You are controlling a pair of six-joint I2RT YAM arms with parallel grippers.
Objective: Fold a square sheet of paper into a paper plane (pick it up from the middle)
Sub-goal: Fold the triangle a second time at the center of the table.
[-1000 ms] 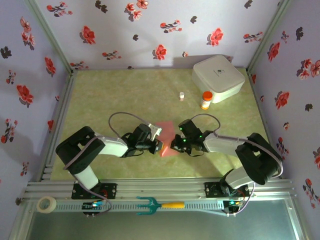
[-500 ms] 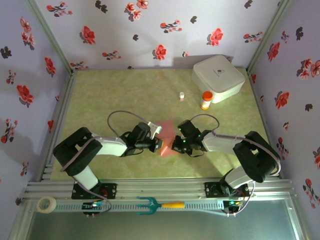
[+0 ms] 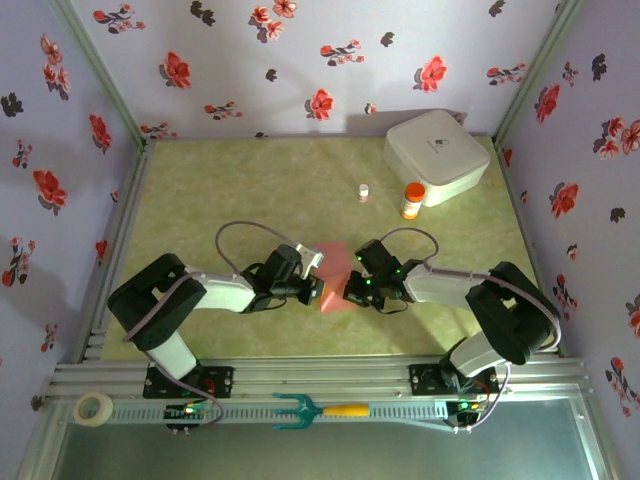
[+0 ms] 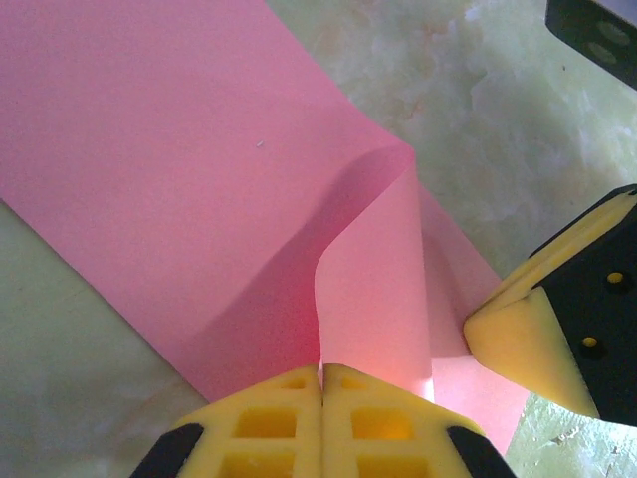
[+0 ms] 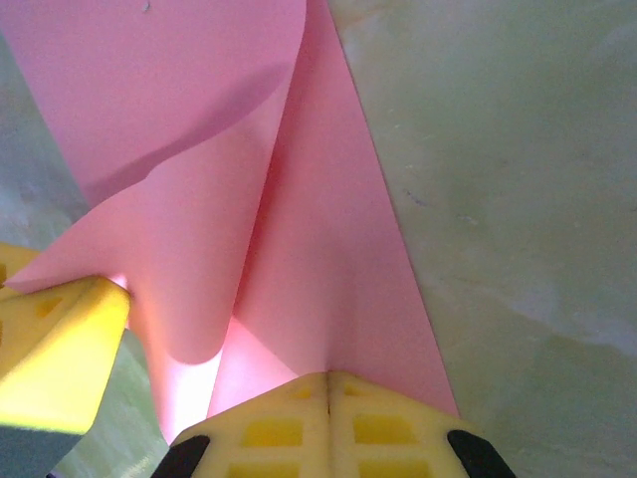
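Note:
The square sheet of paper [image 3: 336, 268] is salmon pink and lies on the green table between my two grippers. My left gripper [image 3: 318, 291] is shut on a raised flap of the sheet [image 4: 199, 149]. The flap curls up from the table into my closed yellow pads [image 4: 321, 373]. My right gripper [image 3: 347, 291] is shut on the opposite side of the sheet [image 5: 318, 229], with the paper rising into its pads [image 5: 328, 378]. The two grippers almost touch: the right fingertip [image 4: 518, 329] stands beside the left one. The paper plane is not made yet.
A white rounded box [image 3: 437, 155] sits at the back right. An orange-capped bottle [image 3: 411, 200] and a small white vial [image 3: 364, 192] stand in front of it. On the near rail lie a teal fork with an orange handle [image 3: 318, 409] and a tape roll [image 3: 94, 408].
Both grippers shifted slightly toward each other over the sheet about a second ago. Since half a second ago nothing visibly moves. Both stay shut on the paper.

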